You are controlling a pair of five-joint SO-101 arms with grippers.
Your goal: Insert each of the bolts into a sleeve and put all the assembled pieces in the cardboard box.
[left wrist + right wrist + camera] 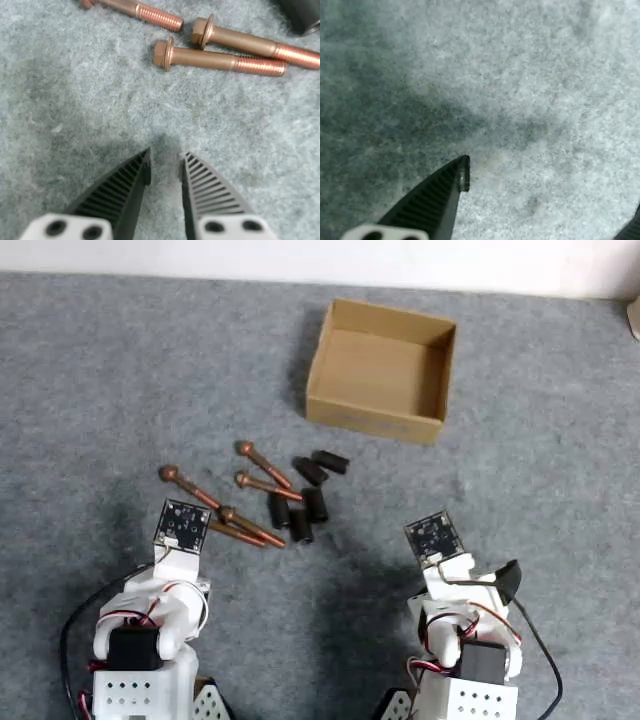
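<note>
High view puts you at the very start: the cardboard box (372,424) stands empty, and no bolt sits in a sleeve yet. Several copper flange bolts (262,485) lie loose on the grey carpet (90,390) on the robot's side of the box. The black sleeves (315,504) lie clustered between most of those bolts and the box. Both arms sit farther from the box than any of the parts.

Your left gripper (166,159) holds nothing, its jaws parted by a narrow gap over the carpet. The nearest bolt (220,59) lies just beyond its tips, on the box side. Your right gripper (550,200) is spread wide and also holds nothing, over carpet well short of the box.

So the step in hand looks like the first pick. You probably need to advance the left gripper toward the box and turn the wrist so the jaws close across the shank, not along it. Then bring the right gripper to a sleeve, gripped so one bore end stays free.
</note>
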